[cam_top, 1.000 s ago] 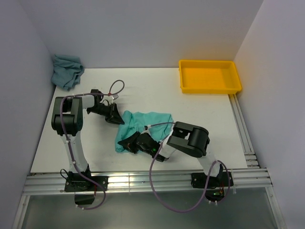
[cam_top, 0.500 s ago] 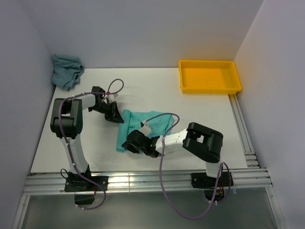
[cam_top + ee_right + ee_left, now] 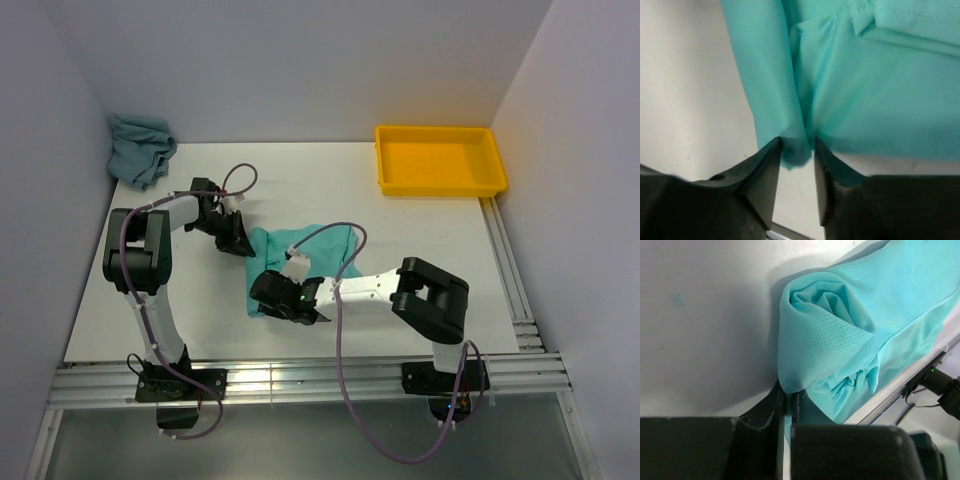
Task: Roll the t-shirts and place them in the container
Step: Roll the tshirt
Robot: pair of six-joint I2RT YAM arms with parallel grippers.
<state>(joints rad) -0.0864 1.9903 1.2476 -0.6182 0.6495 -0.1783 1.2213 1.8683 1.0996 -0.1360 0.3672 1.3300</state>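
now we note mint t-shirt bunched on counter between claws: left claw pinched tight on far corner, right claw half-parted astride near corner; since earlier, right claw loosened, reached further left.

The mint-turquoise t-shirt lay bunched at the centre of the frame, partly rolled, with its upper-left end wound into a loose spiral. The grey-teal t-shirt sat crumpled in the upper left, well apart.

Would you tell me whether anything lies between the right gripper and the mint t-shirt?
Nothing visible does: a fold of the mint t-shirt sits directly between the jaws of the right gripper.
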